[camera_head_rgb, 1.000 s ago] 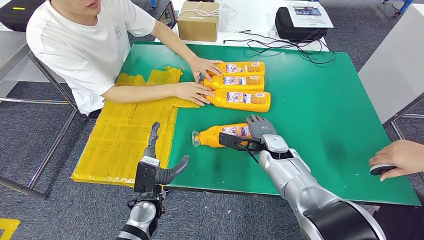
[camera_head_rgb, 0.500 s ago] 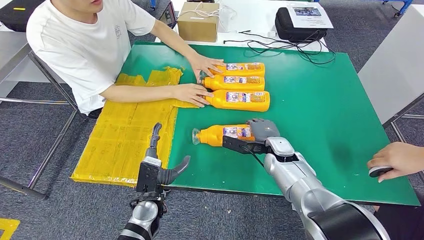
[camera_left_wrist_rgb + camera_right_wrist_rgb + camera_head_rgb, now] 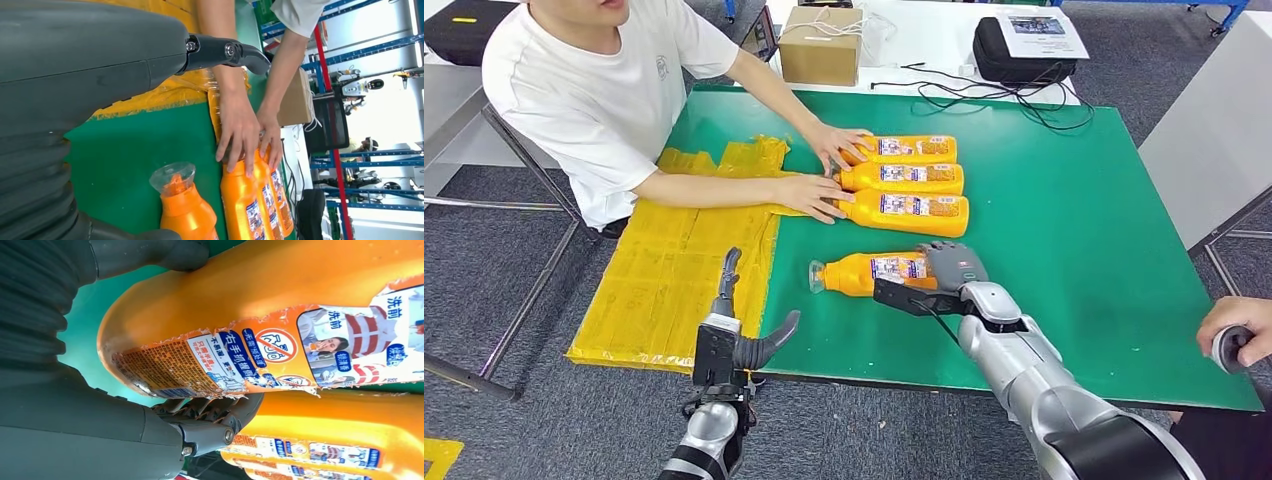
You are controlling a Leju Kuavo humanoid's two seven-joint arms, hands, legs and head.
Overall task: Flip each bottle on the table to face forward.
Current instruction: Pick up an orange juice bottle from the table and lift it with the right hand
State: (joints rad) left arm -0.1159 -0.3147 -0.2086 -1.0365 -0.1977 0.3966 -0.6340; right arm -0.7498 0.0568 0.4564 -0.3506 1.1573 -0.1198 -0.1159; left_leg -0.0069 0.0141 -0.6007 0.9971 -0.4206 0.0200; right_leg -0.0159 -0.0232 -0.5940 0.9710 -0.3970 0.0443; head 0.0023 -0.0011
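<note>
Several orange bottles lie on their sides on the green table (image 3: 1064,200). The nearest bottle (image 3: 869,272) has its clear cap pointing left and its label up. My right hand (image 3: 949,270) grips its base end, fingers over the top and thumb along the near side. The right wrist view shows this bottle (image 3: 260,305) with the fingers (image 3: 215,410) curled around its edge. Three more bottles (image 3: 904,150) (image 3: 904,178) (image 3: 914,210) lie side by side farther back, under a person's hands (image 3: 809,190). My left hand (image 3: 734,320) hangs open at the table's front left edge, holding nothing.
A person in a white shirt (image 3: 594,90) sits at the left over a yellow sheet (image 3: 674,270). Another person's hand (image 3: 1234,335) holds a small round thing at the right edge. A cardboard box (image 3: 821,45), a black case (image 3: 1024,45) and cables (image 3: 984,85) lie beyond the table.
The three far bottles have slid a little nearer under the person's hands. The hand at the right edge has drawn back. My right hand has stayed on the nearest bottle.
</note>
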